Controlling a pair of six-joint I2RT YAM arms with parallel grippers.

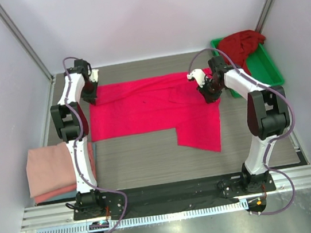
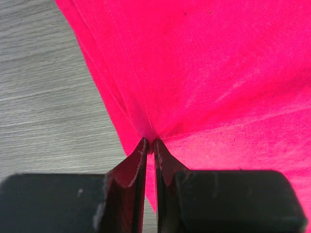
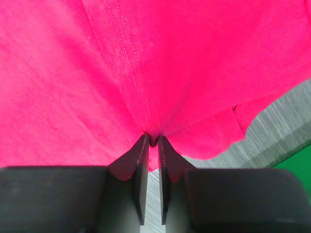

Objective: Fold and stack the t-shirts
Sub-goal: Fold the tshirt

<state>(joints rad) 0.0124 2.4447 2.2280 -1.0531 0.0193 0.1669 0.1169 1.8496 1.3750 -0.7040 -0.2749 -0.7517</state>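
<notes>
Fold in hand on the bright pinkish-red t-shirt [image 1: 143, 109].
It lay spread on the tabletop [image 1: 143, 153]; the left gripper [image 2: 150, 141] pinched its far-left corner, the right gripper [image 3: 152, 137] a bunch near its right side. Next, I judged, both must lift and carry together.

Bare grey table [image 1: 138, 159] lies open nearest me, below the pinkish-red t-shirt [image 1: 143, 109], and either claw could sweep through there. On my left, the stack of folded salmon-pink t-shirts [image 1: 50, 169] crowds my left arm's lower link. On my right, the green tray [image 1: 265, 72], heaped with a crimson t-shirt [image 1: 242, 45], blocks the far corner just beside my right gripper [image 1: 211, 97]. Pale walls hem both sides.
</notes>
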